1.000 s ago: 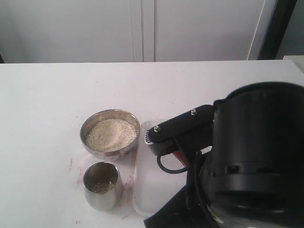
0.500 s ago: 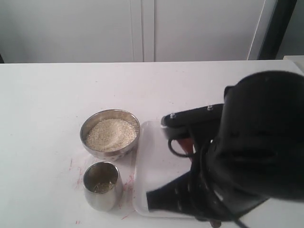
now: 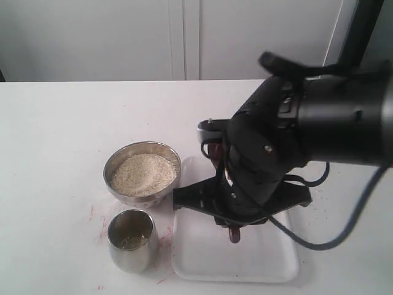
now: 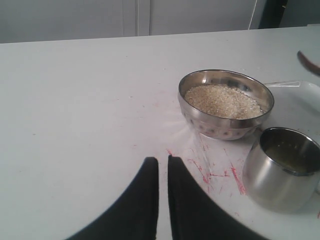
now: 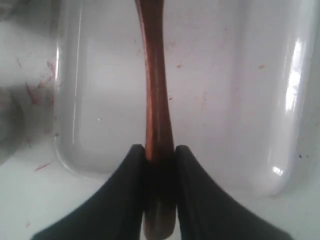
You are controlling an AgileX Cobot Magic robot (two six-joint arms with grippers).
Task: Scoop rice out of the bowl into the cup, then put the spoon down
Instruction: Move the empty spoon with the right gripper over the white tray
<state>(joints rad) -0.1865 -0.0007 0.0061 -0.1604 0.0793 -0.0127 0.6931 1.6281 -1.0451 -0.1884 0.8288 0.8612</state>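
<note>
The steel bowl [image 3: 142, 161] holds a mound of pale rice [image 3: 143, 174] left of centre on the white table. In front of it stands the small steel cup [image 3: 131, 239], with some grains showing inside. My right gripper [image 5: 160, 150] is shut on the reddish-brown wooden spoon [image 5: 155, 75], held above the white tray [image 5: 215, 100]. In the exterior view the spoon's tip [image 3: 234, 234] pokes out under the right arm. My left gripper [image 4: 163, 159] is slightly open with nothing in it. It hovers over the bare table, short of the bowl [image 4: 226, 120] and the cup [image 4: 285, 167].
The white rectangular tray [image 3: 270, 258] lies right of the cup, its rim close to the bowl. Red scratch marks [image 4: 215, 172] streak the table near the cup. The bulky black right arm [image 3: 288, 147] covers the tray's far half. A white wall stands behind the table.
The right arm has swung away from the camera and now stands over the tray with the spoon in its grip. Bowl and cup have not moved.
</note>
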